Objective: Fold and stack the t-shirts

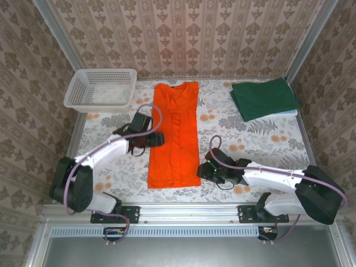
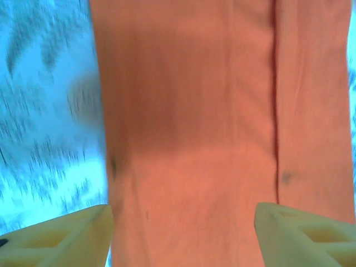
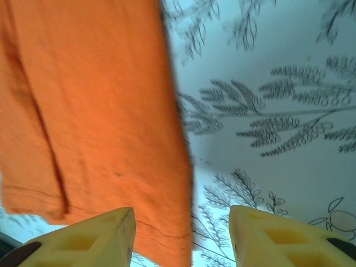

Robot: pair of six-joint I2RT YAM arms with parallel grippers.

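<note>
The orange t-shirt [image 1: 174, 136] lies flat as a long narrow strip down the middle of the table, its sleeves folded in. My left gripper [image 1: 158, 138] stands open at the strip's left edge about halfway along; the orange cloth [image 2: 189, 128] spreads under and between its fingers. Open too, my right gripper [image 1: 201, 169] hovers at the strip's near right corner, where the hem [image 3: 111, 167] shows by its left finger. The dark green t-shirt [image 1: 263, 98] rests folded at the back right.
A white lattice basket [image 1: 100, 89] stands at the back left corner. The floral tablecloth [image 1: 250, 139] covers the table between the shirts. Patterned walls close in on three sides, and a metal rail runs along the near edge.
</note>
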